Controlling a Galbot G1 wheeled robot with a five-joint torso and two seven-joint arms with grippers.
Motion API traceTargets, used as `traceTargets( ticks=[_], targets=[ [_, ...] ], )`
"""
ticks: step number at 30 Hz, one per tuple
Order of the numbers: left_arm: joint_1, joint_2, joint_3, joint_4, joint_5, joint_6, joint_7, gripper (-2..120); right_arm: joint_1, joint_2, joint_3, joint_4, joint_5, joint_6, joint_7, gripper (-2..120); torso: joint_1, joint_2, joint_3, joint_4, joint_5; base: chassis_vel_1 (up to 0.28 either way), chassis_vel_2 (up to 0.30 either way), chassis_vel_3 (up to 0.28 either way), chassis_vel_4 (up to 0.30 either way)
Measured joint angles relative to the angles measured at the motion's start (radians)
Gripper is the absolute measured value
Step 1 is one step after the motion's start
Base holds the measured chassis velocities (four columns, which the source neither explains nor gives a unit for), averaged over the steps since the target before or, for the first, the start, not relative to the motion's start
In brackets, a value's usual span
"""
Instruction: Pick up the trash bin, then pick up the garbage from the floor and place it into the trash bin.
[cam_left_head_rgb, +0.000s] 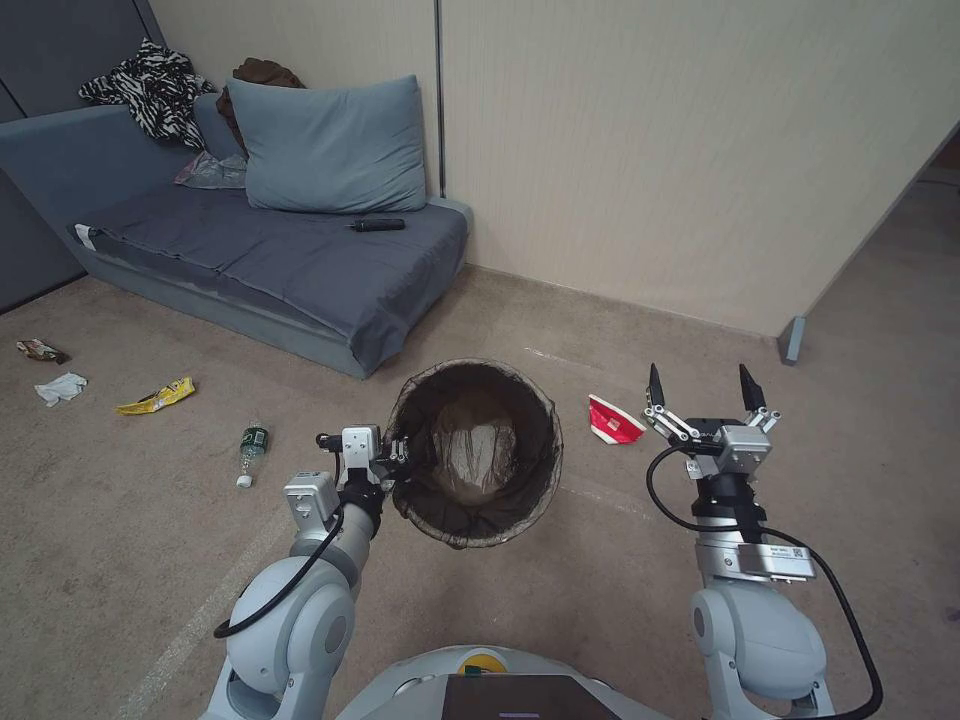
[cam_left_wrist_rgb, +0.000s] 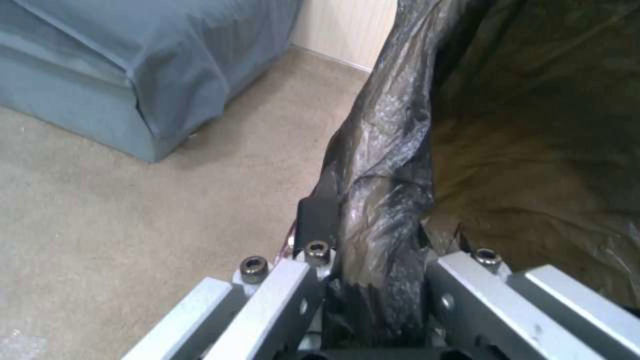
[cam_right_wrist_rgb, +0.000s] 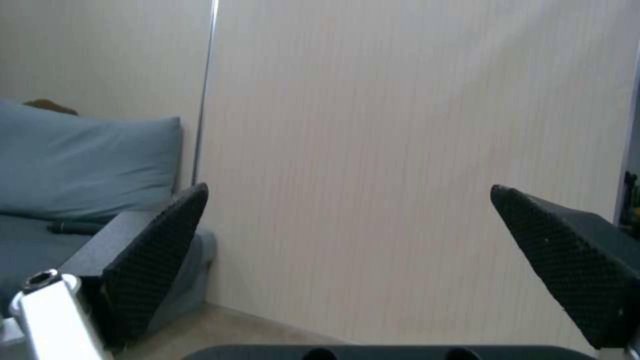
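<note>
Two grippers: one holds the bin, the other holds nothing.
Far left floor: a brown paper scrap (cam_left_head_rgb: 41, 350) and a white tissue (cam_left_head_rgb: 60, 388) lie close together on the carpet (cam_left_head_rgb: 150, 560).
Yellow wrapper (cam_left_head_rgb: 156, 396): it lies flat on the carpet, just right of the tissue.
Bottle (cam_left_head_rgb: 251, 446): clear with a green label, lying on its side, nearer to the robot than the wrapper and left of the left arm.
Sofa (cam_left_head_rgb: 300, 260): blue-grey, far and left, against the wall (cam_left_head_rgb: 650, 150). A blue pillow (cam_left_head_rgb: 330, 145) leans at its back, a zebra-striped cloth (cam_left_head_rgb: 150, 90) sits on its far left corner, and a small black stick-shaped thing (cam_left_head_rgb: 377, 225) lies on the seat.
Left gripper (cam_left_head_rgb: 397, 458): it is closed tight on the left rim of the trash bin. In the left wrist view its fingers (cam_left_wrist_rgb: 313, 220) pinch the crinkly dark bag over the rim.
Trash bin (cam_left_head_rgb: 478, 452): round, lined with a dark bag, in the middle in front of the robot. Its mouth faces up and it looks empty inside. I cannot tell if it is off the floor.
Red paper cup (cam_left_head_rgb: 612, 420): squashed, on the carpet between the bin and the right gripper.
Right gripper (cam_left_head_rgb: 701, 386): wide open, up in the air on the right, near the cup but not touching it. In the right wrist view its two black pads (cam_right_wrist_rgb: 150, 255) stand far apart and point at the wall.
</note>
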Motion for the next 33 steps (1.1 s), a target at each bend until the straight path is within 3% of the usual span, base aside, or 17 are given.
traceTargets(
  ticks=[20,33],
  targets=[
    [0.002,0.000,0.013,0.010,0.049,-0.020,0.029,3,0.001,0.000,0.002,-0.004,0.016,-0.009,0.004,100,0.000,0.000,0.000,0.0000,0.0000,-0.005,0.006,0.004,-0.005],
    [0.003,-0.004,0.017,0.012,0.056,-0.021,0.031,3,0.004,0.000,0.004,-0.008,0.017,-0.009,0.001,100,0.000,0.000,0.000,-0.0001,-0.0001,-0.144,0.146,0.155,-0.149]
  ],
)
